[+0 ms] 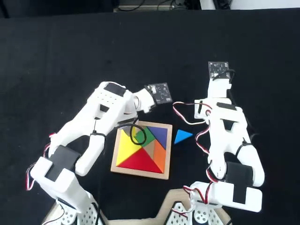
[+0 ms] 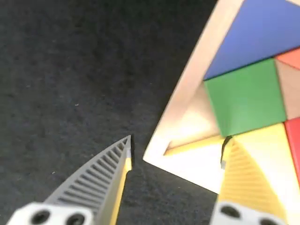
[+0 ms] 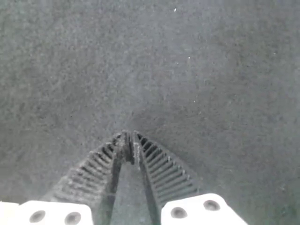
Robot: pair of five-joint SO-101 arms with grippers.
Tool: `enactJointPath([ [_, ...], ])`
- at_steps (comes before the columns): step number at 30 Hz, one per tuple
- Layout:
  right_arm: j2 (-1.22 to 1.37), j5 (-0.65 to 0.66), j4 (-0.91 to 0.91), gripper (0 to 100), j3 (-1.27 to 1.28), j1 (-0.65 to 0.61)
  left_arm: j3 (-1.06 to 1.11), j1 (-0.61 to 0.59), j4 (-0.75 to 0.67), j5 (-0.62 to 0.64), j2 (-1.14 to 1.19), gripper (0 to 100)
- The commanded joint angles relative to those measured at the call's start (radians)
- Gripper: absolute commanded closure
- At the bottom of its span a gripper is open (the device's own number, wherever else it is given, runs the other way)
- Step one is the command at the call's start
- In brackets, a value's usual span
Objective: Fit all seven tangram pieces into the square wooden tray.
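Note:
The square wooden tray (image 1: 115,154) lies between the two arms and holds yellow (image 1: 127,148), red (image 1: 140,162), green (image 1: 140,137), blue (image 1: 158,135), orange (image 1: 161,155) and tan pieces. A small blue triangle (image 1: 183,136) lies on the cloth just right of the tray. My left gripper (image 2: 178,140) stands open astride the tray's corner (image 2: 187,161), one finger (image 2: 115,171) outside over the cloth, the other (image 2: 241,176) over the yellow piece (image 2: 265,140). Bare tray floor (image 2: 197,115) shows beside the green square (image 2: 246,96). My right gripper (image 3: 129,140) is shut on nothing above the cloth.
Black cloth (image 1: 61,61) covers the whole table, with open room to the left, behind and to the right of the tray. The right arm (image 1: 225,136) stands right of the loose triangle. The arm bases sit at the near edge.

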Motion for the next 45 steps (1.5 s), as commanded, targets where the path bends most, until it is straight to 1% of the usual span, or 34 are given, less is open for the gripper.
enactJointPath([
  [1, -0.001, -0.006, -0.018, 98.7, -0.062, -0.012, -0.048, 0.025, -0.031, -0.029, 0.028, 70],
  [3, -0.001, -0.006, -0.018, 98.7, -0.062, -0.012, -0.064, 0.025, -0.061, -0.029, 0.063, 70],
  [5, -0.001, -0.006, -0.018, 98.7, -0.062, -0.012, -0.107, 0.024, -0.046, -0.029, 0.094, 70],
  [7, -0.001, -0.006, -0.018, 98.7, -0.062, -0.012, -0.17, 0.024, 0.008, -0.029, 0.109, 70],
  [10, -0.001, 0.0, -0.018, 98.7, -0.064, -0.012, -0.28, 0.039, 0.14, -0.034, 0.109, 70],
  [12, -0.001, 0.025, -0.018, 98.7, -0.062, -0.015, -0.341, 0.044, 0.183, -0.049, 0.118, 70],
  [16, -0.001, 0.034, -0.018, 98.7, -0.061, -0.031, -0.343, 0.042, 0.18, -0.126, 0.181, 70],
  [24, -0.001, 0.034, -0.018, 98.7, -0.061, -0.031, -0.43, 0.004, 0.144, -0.101, 0.324, 71],
  [28, -0.001, 0.034, -0.018, 98.7, -0.061, -0.031, -0.478, 0.019, 0.219, -0.114, 0.324, 76],
  [30, -0.001, 0.034, -0.018, 98.7, -0.061, -0.031, -0.51, 0.027, 0.278, -0.163, 0.311, 79],
  [32, -0.001, 0.034, -0.018, 98.7, -0.061, -0.031, -0.542, 0.027, 0.31, -0.184, 0.31, 79],
  [35, -0.001, 0.034, -0.018, 98.7, -0.061, -0.032, -0.55, 0.027, 0.308, -0.189, 0.334, 79],
  [40, -0.001, 0.034, -0.018, 98.7, -0.061, -0.032, -0.559, 0.035, 0.31, -0.184, 0.44, 79],
  [45, -0.001, 0.034, -0.018, 98.7, -0.061, -0.032, -0.596, 0.05, 0.35, -0.123, 0.456, 79],
])
